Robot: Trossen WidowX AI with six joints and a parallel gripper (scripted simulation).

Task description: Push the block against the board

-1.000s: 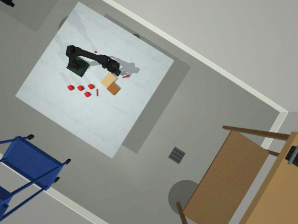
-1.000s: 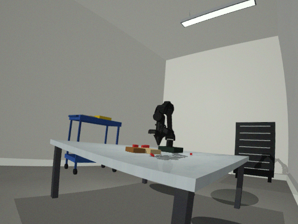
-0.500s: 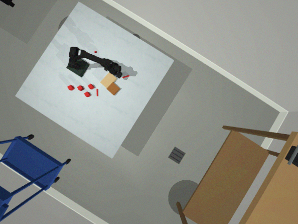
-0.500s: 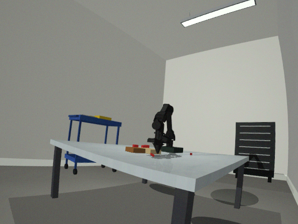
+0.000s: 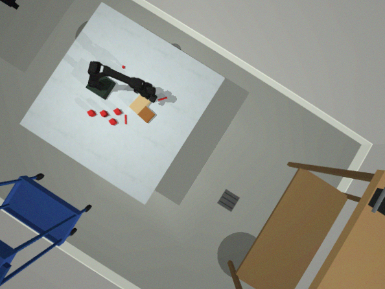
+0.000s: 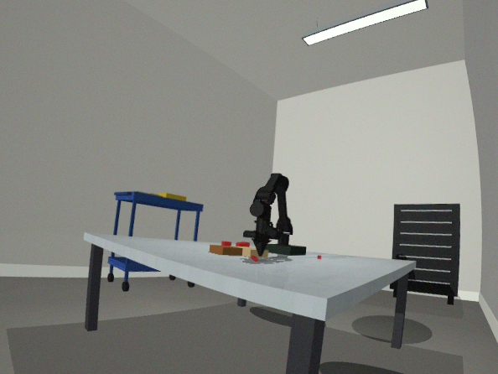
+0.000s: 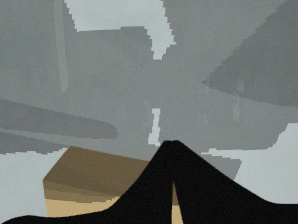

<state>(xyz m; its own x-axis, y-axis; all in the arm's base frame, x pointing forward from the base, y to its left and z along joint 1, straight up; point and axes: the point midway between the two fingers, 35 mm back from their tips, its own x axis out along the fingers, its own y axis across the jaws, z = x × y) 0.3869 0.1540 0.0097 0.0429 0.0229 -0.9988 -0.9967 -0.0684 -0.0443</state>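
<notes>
Square brown block [image 5: 146, 115] [image 6: 222, 250] lies along the tan board [image 5: 139, 104] [image 6: 249, 252] [image 7: 95, 165]'s long side, towards the end away from my gripper [image 5: 153, 99] [image 6: 261, 254] [image 7: 170, 147], which is closed, empty and just beside that board's other end.

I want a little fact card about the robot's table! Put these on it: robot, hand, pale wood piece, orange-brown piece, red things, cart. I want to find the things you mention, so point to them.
robot: black arm on a dark green base [image 5: 109, 91] [image 6: 293, 250]
hand: [image 5: 153, 99] [image 6: 261, 254] [image 7: 171, 145] shut, pointing down, close to the pale piece
pale wood piece: [image 5: 139, 104] [image 6: 250, 252] [image 7: 80, 207] flat on the table [image 5: 107, 155] [image 6: 210, 268]
orange-brown piece: [image 5: 146, 115] [image 6: 224, 251] beside the pale piece
red things: four bigger blocks, one tiny one, two thin sticks
cart: blue [image 5: 45, 207] [image 6: 168, 204], yellow thing [image 6: 173, 196] on top
</notes>
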